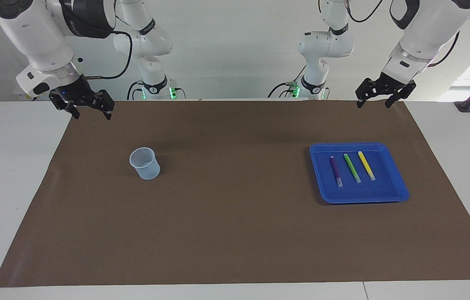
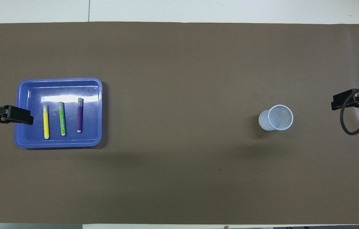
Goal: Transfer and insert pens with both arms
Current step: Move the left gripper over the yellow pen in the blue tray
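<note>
Three pens lie side by side in a blue tray [image 1: 360, 199] [image 2: 58, 144]: purple pen [image 1: 335, 171] [image 2: 79, 115], green pen [image 1: 351, 168] [image 2: 62, 118], yellow pen [image 1: 366, 165] [image 2: 46, 121]. My left gripper [image 1: 373, 104] [image 2: 28, 120] hangs open and empty, high in the air. Seen from overhead, its tip covers the tray's rim at the left arm's end, beside the yellow pen. My right gripper [image 1: 92, 116] [image 2: 335, 104] waits open and empty above the mat's edge at the right arm's end. A translucent cup [image 1: 145, 163] [image 2: 276, 118] stands upright and apart from it.
A brown mat [image 1: 235, 233] covers most of the white table. Two slimmer white arms with green-lit bases [image 1: 156, 87] [image 1: 312, 87] stand at the robots' edge. A black cable [image 2: 354, 121] loops off the right wrist.
</note>
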